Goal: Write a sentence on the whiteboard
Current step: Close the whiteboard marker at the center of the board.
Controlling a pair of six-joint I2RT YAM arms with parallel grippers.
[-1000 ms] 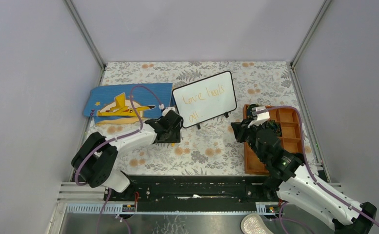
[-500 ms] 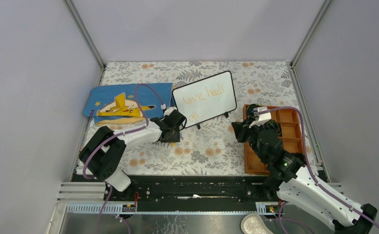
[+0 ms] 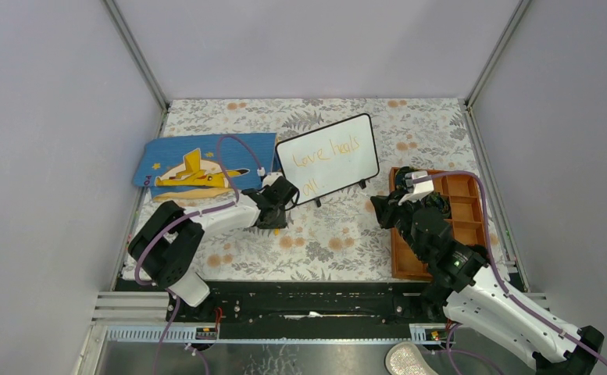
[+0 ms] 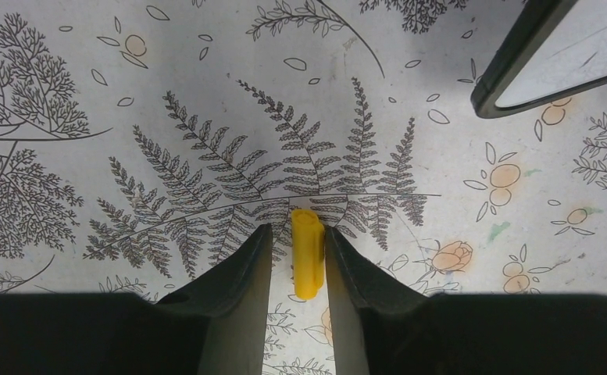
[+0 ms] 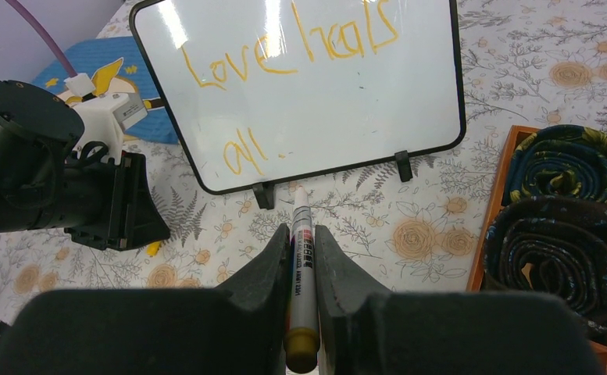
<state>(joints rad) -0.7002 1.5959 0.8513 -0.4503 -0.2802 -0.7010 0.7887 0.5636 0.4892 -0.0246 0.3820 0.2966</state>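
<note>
Our right gripper [image 5: 301, 233] clamps the marker [image 5: 301, 269] just before the whiteboard [image 5: 378, 101], which stands mid-table bearing the sentence [image 5: 284, 55]; our left gripper [image 4: 298, 230] has its jaws narrowly apart around a yellow cap [image 4: 308, 262]

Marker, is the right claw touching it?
Touching. The right wrist view shows the right gripper pinching the marker from both sides, with no gap.

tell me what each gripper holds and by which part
Right gripper clamps the marker by its barrel, tip forward. Left gripper straddles a yellow cap, gap on one side: not gripped.
</note>
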